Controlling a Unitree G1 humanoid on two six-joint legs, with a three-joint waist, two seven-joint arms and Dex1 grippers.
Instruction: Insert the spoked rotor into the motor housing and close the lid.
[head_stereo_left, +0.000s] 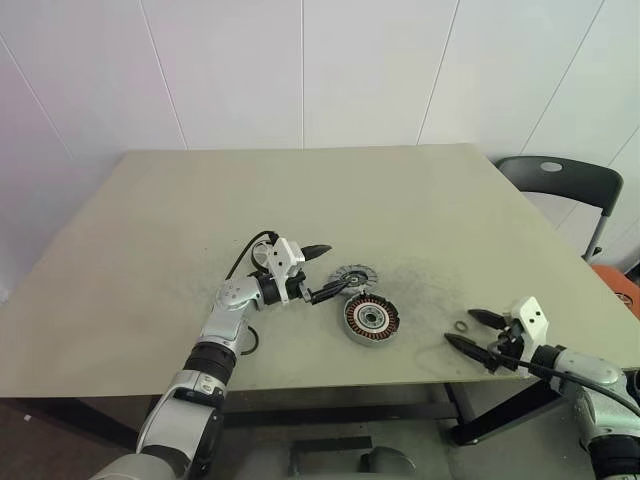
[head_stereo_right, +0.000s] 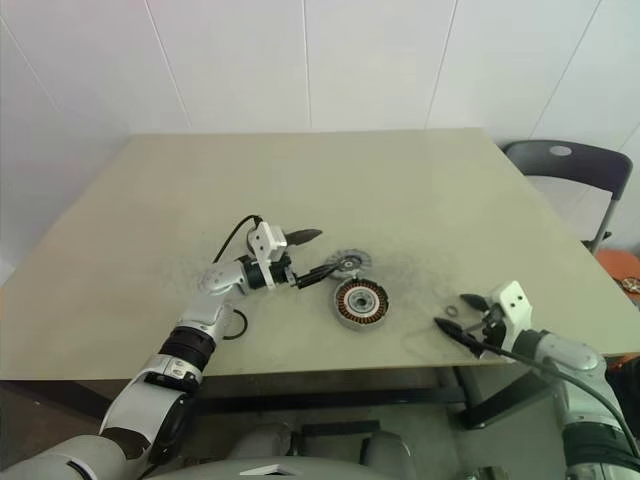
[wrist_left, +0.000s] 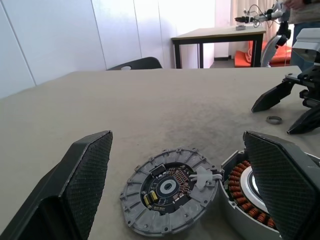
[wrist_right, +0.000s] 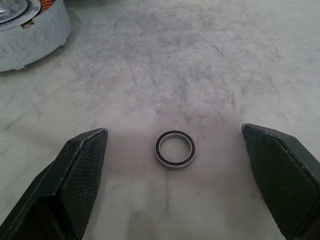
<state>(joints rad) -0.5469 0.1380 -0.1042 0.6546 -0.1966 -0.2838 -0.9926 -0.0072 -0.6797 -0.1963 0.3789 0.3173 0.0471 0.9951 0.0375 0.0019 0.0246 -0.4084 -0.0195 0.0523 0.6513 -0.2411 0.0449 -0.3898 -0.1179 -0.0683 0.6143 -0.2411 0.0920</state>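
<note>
- The left tool (head_stereo_left: 322, 270) lay low and level over the desk (head_stereo_left: 400, 200), fingers wide apart, beside the lid (head_stereo_left: 351, 279).
- The motor housing (head_stereo_left: 371, 319) sat touching the lid.
- The right tool (head_stereo_left: 477, 329) tipped down, fingers apart, around a small ring (wrist_right: 174, 149).

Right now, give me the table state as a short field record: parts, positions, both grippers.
table: beige top, all parts near the front edge
motor housing: flat on the table, copper coils facing up
lid: grey slotted disc flat on the table, just behind the housing, touching or nearly so
small ring: flat on the table, to the right of the housing
left gripper: open, beside the lid, holding nothing
right gripper: open, fingers either side of the ring, not touching it
chair: past the table's right corner
</note>
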